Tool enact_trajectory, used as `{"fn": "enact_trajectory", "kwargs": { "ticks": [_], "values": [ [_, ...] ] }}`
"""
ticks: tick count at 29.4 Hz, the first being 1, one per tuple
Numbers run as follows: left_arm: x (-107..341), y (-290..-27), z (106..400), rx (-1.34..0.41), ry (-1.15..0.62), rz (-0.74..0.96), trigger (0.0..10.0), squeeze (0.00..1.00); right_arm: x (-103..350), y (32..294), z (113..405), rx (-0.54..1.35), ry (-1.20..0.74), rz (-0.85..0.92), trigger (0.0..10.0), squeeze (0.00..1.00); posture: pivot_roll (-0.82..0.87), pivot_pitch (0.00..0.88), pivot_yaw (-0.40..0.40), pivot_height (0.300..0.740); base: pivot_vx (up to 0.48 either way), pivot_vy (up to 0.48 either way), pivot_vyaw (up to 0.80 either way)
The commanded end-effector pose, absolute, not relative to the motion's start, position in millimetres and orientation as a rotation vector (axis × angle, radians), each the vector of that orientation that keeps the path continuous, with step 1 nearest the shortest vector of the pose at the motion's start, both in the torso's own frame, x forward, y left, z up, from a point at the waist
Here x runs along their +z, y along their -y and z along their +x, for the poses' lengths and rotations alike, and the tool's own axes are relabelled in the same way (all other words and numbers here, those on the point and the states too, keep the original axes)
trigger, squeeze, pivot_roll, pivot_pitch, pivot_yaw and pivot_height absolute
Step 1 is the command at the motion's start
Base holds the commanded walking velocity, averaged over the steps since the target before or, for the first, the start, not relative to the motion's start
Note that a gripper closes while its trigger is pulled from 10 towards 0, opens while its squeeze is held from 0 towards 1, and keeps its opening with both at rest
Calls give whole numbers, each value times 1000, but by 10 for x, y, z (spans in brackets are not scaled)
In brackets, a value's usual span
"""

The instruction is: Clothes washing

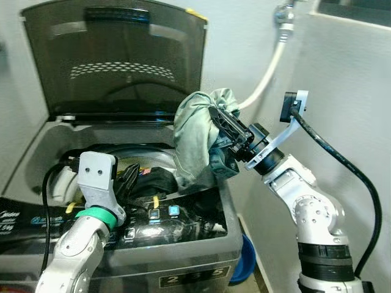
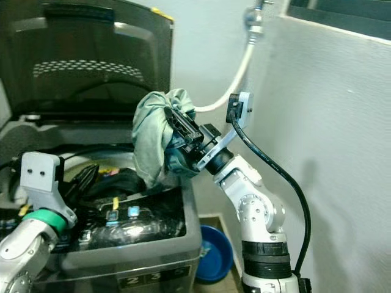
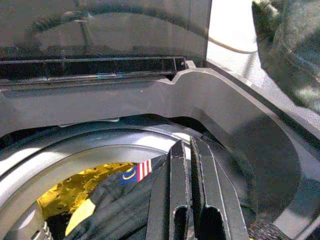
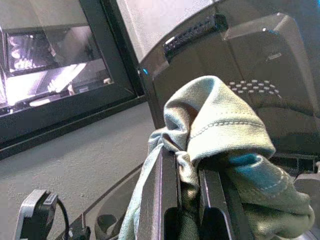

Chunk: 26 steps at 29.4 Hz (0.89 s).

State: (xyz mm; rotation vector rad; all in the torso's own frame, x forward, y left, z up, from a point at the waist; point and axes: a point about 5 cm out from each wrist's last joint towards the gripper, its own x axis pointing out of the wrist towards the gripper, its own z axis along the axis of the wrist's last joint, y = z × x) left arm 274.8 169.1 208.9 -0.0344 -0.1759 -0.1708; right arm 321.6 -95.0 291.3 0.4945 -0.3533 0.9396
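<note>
A: Above the right rim of the top-load washing machine (image 1: 183, 241) — what's the right gripper (image 1: 223, 119) doing?

B: Pinching a pale green garment (image 1: 194, 137). Right wrist view shows the cloth (image 4: 220, 135) bunched between the two black fingers (image 4: 160, 200) and draped over them. Garment hangs down, its lower end reaching the tub's right edge.

A: Washer lid?

B: Lid (image 1: 116, 58) is up, dark tinted, standing at the back edge. Tub is open.

A: Anything in the tub?

B: Yes, dark clothes (image 1: 153, 183) heaped near the front-right of the opening. Left wrist view shows a dark item with a small flag patch (image 3: 136, 172) and something yellow and perforated (image 3: 75, 187) beneath it, inside the steel drum (image 3: 90, 145).

A: Left gripper?

B: Left gripper (image 3: 192, 200) is over the tub at the front-left side, pointed in toward the drum. Fingers pressed together, nothing between them. Tips sit just above the dark clothes; can't tell if touching.

A: Control panel?

B: Along the front edge, glossy black, one lit blue button right of the middle.

A: Surroundings?

B: White hose (image 1: 269, 73) running up the wall behind the washer's right back corner. Blue basin (image 1: 244, 259) on the floor beside the machine's right side, near the right arm's base.
</note>
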Motion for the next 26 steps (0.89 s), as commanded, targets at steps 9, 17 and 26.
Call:
{"fn": "enact_trajectory", "kwargs": {
  "ticks": [9, 17, 26],
  "values": [
    [2102, -1749, 2725, -132, 193, -16, 10000, 0, 2916, 867, 3230, 958, 329, 497, 10000, 0, 68, 15, -4, 740, 0, 0, 0],
    [2225, -1918, 2797, -55, 237, 42, 10000, 0, 3906, 410, 3385, 1044, 556, 721, 10000, 0, 68, 11, 1, 740, 0, 0, 0],
    [2223, -2016, 2692, -62, 144, 211, 10000, 0, 3357, 2, 3681, 937, 302, 122, 10000, 0, 105, 5, -24, 740, 0, 0, 0]
  ]
}}
